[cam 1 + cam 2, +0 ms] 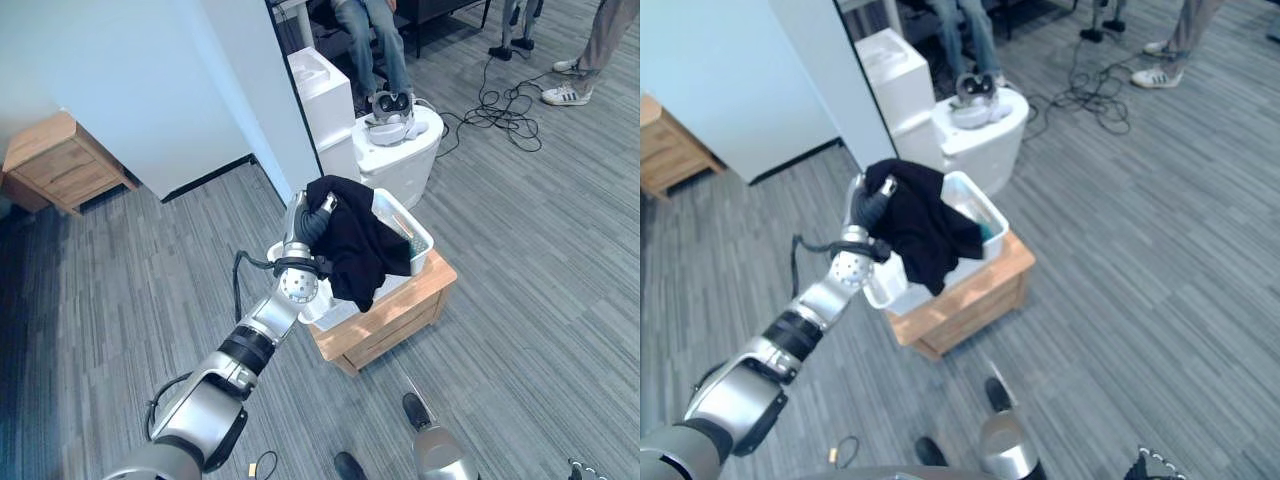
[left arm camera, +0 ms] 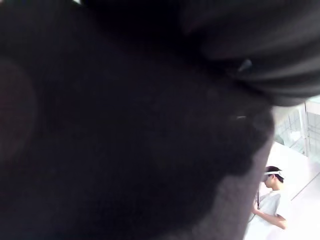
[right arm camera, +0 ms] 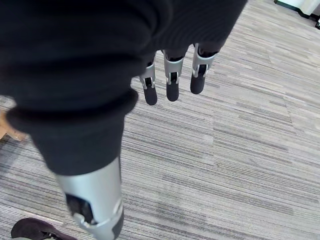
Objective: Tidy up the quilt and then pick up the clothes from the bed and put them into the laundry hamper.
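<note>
**Letting the black garment drop cleanly into the hamper**

Left hand (image 1: 318,212) is raised above the far-left rim of the white plastic laundry hamper (image 1: 421,238), with a black cloth garment (image 1: 358,245) draped over it. Its wrist view is mostly dark cloth, but its fingers are curled on the garment.

The garment hangs from the left hand, over the hamper. Most of it covers the left part of the hamper, while one tail hangs over the near rim and down the outer wall towards the low light-wood side table (image 1: 400,308) that the hamper stands on.

My reading is that the drop is nearly due but the placing is not yet good. To finish well:

- carry the hand further over the middle of the hamper, with the hanging tail drawn up over the rim;
- lower it until the bulk of the cloth rests inside;
- only then release, and draw the hand out slowly, since cloth caught on a fingertip could be dragged out again.

The right hand (image 3: 172,80) hangs idle over the grey striped plank floor (image 3: 240,150), its fingers straight and apart, holding nothing.

A person (image 1: 375,45) sits beyond the hamper, well apart from it.
</note>
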Available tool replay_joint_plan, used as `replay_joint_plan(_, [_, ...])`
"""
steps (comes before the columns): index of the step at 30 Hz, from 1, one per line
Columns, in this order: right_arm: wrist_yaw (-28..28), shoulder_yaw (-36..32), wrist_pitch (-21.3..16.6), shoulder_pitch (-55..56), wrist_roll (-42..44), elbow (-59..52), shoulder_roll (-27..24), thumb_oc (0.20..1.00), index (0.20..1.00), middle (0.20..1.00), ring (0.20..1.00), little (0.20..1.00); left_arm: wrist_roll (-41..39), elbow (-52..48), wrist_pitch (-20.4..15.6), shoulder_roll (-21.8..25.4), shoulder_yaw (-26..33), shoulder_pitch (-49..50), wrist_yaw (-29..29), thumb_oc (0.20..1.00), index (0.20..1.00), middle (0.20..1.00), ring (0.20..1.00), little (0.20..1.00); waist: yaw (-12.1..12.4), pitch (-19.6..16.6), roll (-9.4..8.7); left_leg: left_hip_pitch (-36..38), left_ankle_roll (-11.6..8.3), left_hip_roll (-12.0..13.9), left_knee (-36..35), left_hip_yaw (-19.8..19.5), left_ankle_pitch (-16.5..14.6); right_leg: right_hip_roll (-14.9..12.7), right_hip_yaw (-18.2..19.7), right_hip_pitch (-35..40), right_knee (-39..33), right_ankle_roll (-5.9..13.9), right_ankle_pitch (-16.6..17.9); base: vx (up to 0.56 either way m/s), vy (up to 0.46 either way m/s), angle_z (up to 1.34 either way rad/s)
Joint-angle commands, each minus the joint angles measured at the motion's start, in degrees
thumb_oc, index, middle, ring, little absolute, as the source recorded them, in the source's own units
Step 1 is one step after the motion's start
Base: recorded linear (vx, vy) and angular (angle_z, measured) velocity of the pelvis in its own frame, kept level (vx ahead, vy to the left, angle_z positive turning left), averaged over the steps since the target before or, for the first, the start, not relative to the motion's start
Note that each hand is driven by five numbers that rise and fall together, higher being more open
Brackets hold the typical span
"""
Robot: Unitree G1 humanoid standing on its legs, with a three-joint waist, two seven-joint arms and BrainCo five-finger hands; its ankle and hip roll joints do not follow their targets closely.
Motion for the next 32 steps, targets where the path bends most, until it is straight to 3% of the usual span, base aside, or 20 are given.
replay_joint_plan(1, [-1.15, 0.54, -0.15, -0.87, 4.51, 2.28, -0.98, 1.000, 1.000, 1.000, 1.000, 1.000, 4.80, 19.63, 5.44, 2.28, 4.11, -8.64, 2.26, 1.000, 1.000, 1.000, 1.000, 1.000, -1.36, 0.88, -2.82, 2.38, -4.53, 3.38, 0.14, 0.66, -2.94, -2.65, 0.96, 0.60, 0.25, 5.44, -8.22, -0.02, -0.046, -0.20])
replay_joint_plan(5, [0.22, 1.67, -1.61, 0.31, 6.21, 2.28, -0.02, 1.000, 1.000, 1.000, 1.000, 1.000, 5.69, 25.28, 6.82, 3.92, 5.17, -8.86, 2.83, 1.000, 1.000, 1.000, 1.000, 1.000, -0.62, 0.42, -3.71, 2.52, -4.75, 3.91, 0.14, 0.45, -2.88, -2.43, 0.16, 0.96, 0.25, 5.24, -8.25, -0.01, -0.046, -0.08])
replay_joint_plan(9, [3.60, -0.21, -2.79, 1.38, 11.90, 2.94, 0.95, 1.000, 1.000, 1.000, 1.000, 1.000, 7.55, 22.18, 6.00, 7.13, 3.97, -6.59, -0.62, 1.000, 1.000, 1.000, 1.000, 1.000, 1.20, -0.22, -4.23, 3.43, -4.87, 4.28, 0.14, -0.65, -3.07, -2.41, -1.30, 3.02, 0.25, 5.01, -8.93, 0.02, -0.054, 0.12])
replay_joint_plan(13, [6.33, -2.19, -3.27, 1.84, 16.05, 2.77, 1.87, 1.000, 1.000, 1.000, 1.000, 1.000, 7.04, 18.45, 4.93, 10.04, 5.22, -0.90, -3.74, 1.000, 1.000, 1.000, 1.000, 1.000, 3.13, -1.12, -4.57, 4.40, -4.95, 4.46, 0.14, -1.24, -3.05, -2.12, -2.07, 4.60, 0.25, 4.67, -9.17, 0.03, -0.026, 0.17])
replay_joint_plan(16, [8.81, -1.89, -2.63, 1.49, 15.19, 2.86, 3.28, 1.000, 1.000, 1.000, 1.000, 1.000, 1.63, 14.29, 3.71, 10.76, 11.17, 9.67, -6.59, 1.000, 1.000, 1.000, 1.000, 1.000, 5.93, -2.08, -5.67, 6.04, -4.84, 4.65, 0.14, -2.34, -3.43, -1.97, -3.06, 7.06, 0.25, 4.32, -10.05, 0.02, -0.010, 0.02])
replay_joint_plan(22, [9.27, 0.52, -2.35, -0.74, 11.45, 1.12, 4.90, 1.000, 1.000, 1.000, 1.000, 1.000, -3.79, 14.40, 3.06, 8.43, 18.40, 24.64, -9.42, 1.000, 1.000, 1.000, 1.000, 1.000, 9.53, -3.54, -7.18, 6.56, -4.63, 4.64, 0.14, -3.78, -3.52, -1.89, -4.31, 8.62, 0.25, 3.85, -10.32, 0.00, 0.020, 0.26])
replay_joint_plan(25, [9.30, 1.54, -2.74, -3.69, 10.81, -1.75, 6.12, 1.000, 1.000, 1.000, 1.000, 1.000, -2.21, 21.67, 4.41, 4.70, 20.54, 32.94, -10.71, 1.000, 1.000, 1.000, 1.000, 1.000, 11.82, -4.26, -8.29, 7.08, -4.26, 4.54, 0.14, -5.02, -3.93, -2.04, -5.27, 9.84, 0.25, 3.62, -10.73, 0.00, 0.048, 0.25])
replay_joint_plan(32, [9.73, 2.57, -3.76, -8.58, 13.75, -4.85, 8.55, 1.000, 1.000, 1.000, 1.000, 1.000, 2.93, 36.46, 8.33, -1.03, 22.08, 40.61, -12.21, 1.000, 1.000, 1.000, 1.000, 1.000, 14.79, -5.41, -9.39, 6.90, -3.48, 3.98, 0.14, -6.60, -4.57, -2.43, -6.10, 10.52, 0.27, 3.50, -10.84, -0.01, 0.068, 0.15])
